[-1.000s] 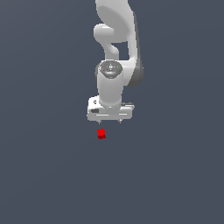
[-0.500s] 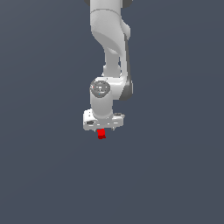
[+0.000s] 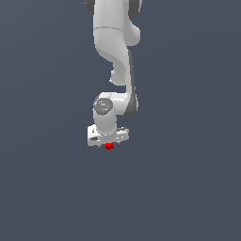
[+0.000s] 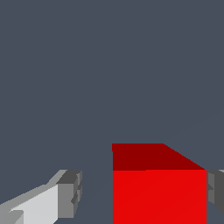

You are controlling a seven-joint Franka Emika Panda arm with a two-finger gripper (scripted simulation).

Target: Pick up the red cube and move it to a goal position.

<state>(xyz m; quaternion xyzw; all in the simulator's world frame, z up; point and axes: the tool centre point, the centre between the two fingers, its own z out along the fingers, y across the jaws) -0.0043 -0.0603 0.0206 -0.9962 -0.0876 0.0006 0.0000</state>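
Note:
The red cube (image 3: 109,147) lies on the dark grey floor, with only its lower part showing under the white hand in the exterior view. My gripper (image 3: 108,143) is lowered over it, pointing down. In the wrist view the cube (image 4: 159,192) sits between the two fingers of my gripper (image 4: 142,194). One grey finger pad (image 4: 72,194) stands apart from the cube with a clear gap. The other pad (image 4: 215,192) is right beside the cube's opposite face. The jaws are open around the cube, not closed on it.
The plain dark grey floor (image 3: 188,188) spreads all around. The white arm (image 3: 113,56) rises from the hand toward the top of the exterior view.
The arm has stretched forward and the hand has come down over the cube, which now shows only partly below it. The cube has not moved.

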